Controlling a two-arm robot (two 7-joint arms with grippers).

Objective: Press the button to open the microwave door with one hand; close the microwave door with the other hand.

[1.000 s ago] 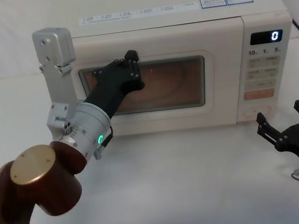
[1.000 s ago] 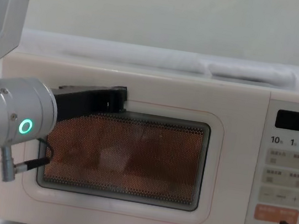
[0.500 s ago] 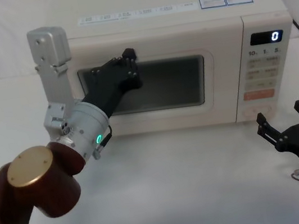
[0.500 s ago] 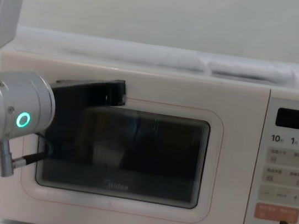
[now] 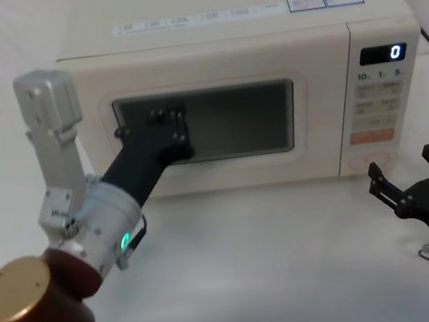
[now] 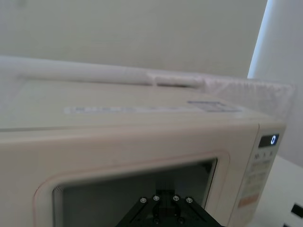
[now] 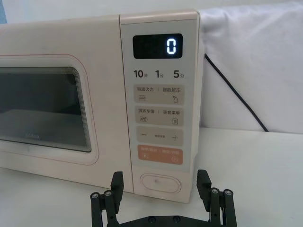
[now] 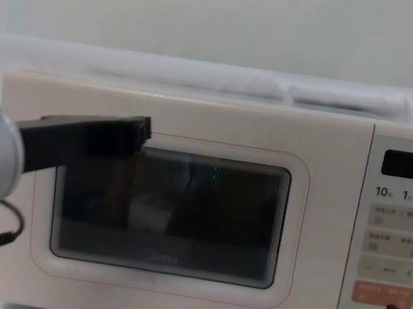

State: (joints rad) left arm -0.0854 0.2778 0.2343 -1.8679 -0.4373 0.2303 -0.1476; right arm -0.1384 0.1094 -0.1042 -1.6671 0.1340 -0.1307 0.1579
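Before left jaws, microwave door.

Left gripper before door, button right

White tabletop, pale wall, one black cable.
The matte white table surface spreads bare toward the viewer. Behind stands a plain off-white wall. A thin black power cable slants down across white draped fabric.
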